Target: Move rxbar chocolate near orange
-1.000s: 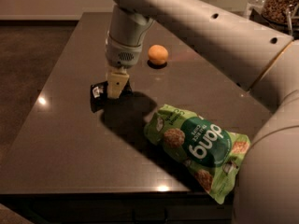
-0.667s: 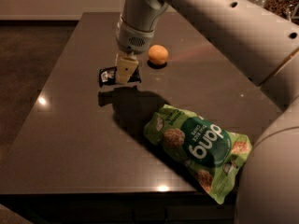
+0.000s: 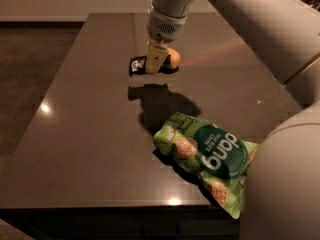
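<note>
Camera view has the rxbar chocolate (image 3: 137,65) pinched in the gripper (image 3: 156,64). The fingers (image 3: 156,58) are clamped narrow on the black wrapper, and the free end of the bar pokes out past them toward the left edge of the picture. The orange (image 3: 174,59) sits right behind the fingers on their other side, partly hidden by them, and I honestly can't tell if bar and fruit touch. Below the fingers, a bit closer to the camera, there's a dark shadow (image 3: 157,101) on the table (image 3: 75,134). It sits apart from the bar, so the bar looks to be held up off the surface. The green chip bag (image 3: 207,154) lies flat well away from the fingers, nearer the camera and off to the right by the table's front edge. The white arm (image 3: 240,14) runs from the fingers up and to the upper right.
</note>
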Available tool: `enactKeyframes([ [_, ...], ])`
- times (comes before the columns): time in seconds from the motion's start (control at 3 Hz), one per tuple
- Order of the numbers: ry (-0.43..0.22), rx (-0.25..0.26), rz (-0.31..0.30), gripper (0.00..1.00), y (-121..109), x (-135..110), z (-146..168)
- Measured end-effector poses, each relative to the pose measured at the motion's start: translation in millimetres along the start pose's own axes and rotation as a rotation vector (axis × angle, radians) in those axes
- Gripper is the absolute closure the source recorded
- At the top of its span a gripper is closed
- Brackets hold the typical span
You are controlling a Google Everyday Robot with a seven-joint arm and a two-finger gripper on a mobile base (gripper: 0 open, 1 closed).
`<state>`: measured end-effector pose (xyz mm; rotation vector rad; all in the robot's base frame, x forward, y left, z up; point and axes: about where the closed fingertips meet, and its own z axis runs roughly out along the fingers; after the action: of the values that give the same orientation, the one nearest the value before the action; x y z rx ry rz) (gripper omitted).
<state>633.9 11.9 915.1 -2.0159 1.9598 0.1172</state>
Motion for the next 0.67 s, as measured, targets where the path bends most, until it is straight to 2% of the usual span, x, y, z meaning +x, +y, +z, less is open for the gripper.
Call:
enactKeyframes([
  [0.67, 0.11, 0.04, 0.088, 1.0, -33.9, 62.3, 5.2],
])
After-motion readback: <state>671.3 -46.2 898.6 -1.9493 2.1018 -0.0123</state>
